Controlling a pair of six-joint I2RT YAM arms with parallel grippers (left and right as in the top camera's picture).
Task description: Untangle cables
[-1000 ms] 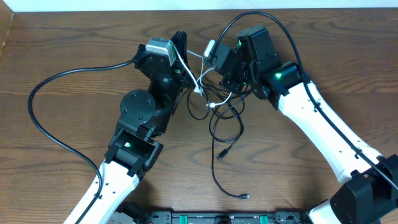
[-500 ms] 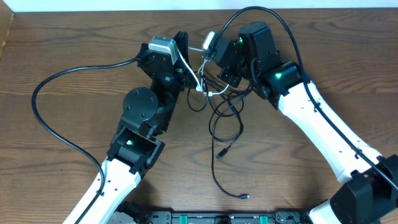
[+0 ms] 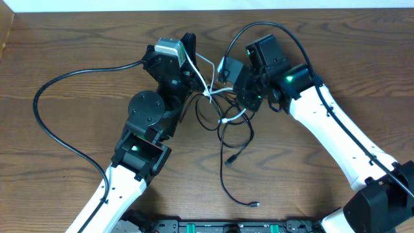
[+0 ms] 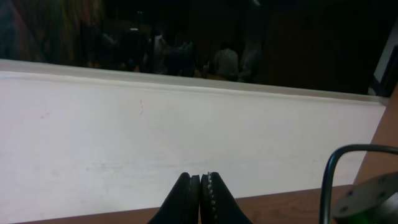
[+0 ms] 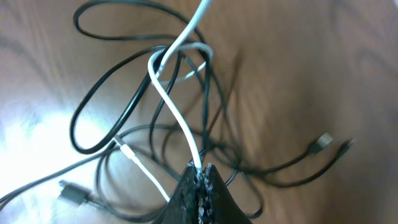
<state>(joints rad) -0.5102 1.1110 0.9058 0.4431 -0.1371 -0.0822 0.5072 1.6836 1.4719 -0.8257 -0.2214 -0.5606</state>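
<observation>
**Change over the last second.** The right end effector (image 5: 199,171) has rolled and drawn back toward its own arm. The left end effector (image 4: 200,185) has not shifted. The white cable (image 5: 177,118) now runs in a straighter line away from the right fingertips, and the black loops trailing behind the right end effector lie much as they did.

**End effectors.**
- Right: fully closed, pinching the white cable right at its tips.
- Left: also fully closed and raised. Its own camera shows nothing between the fingers. From overhead the white cable runs up close beside it, but I cannot tell whether it is actually pinched there.

**Cables.** The knot (image 3: 209,94) sits between the two end effectors, just ahead of the right one. There the white cable hooks round several black strands (count uncertain, they overlap). One plug end (image 5: 321,142) lies loose off to the side of the right fingertips.

**My read.**
- The pull has taken slack out of the white cable, but the hook has not come free.
- The task looks early to middling.
- More tension along the same line may only cinch the hook tighter.

**Surface and room.** The surface (image 3: 323,32) is dark wood grain. A thick arm cable (image 3: 39,103) curves across it right up to the left end effector. Ahead of the left end effector stands a white board (image 4: 186,124). The room beyond it is dark and indistinct.
</observation>
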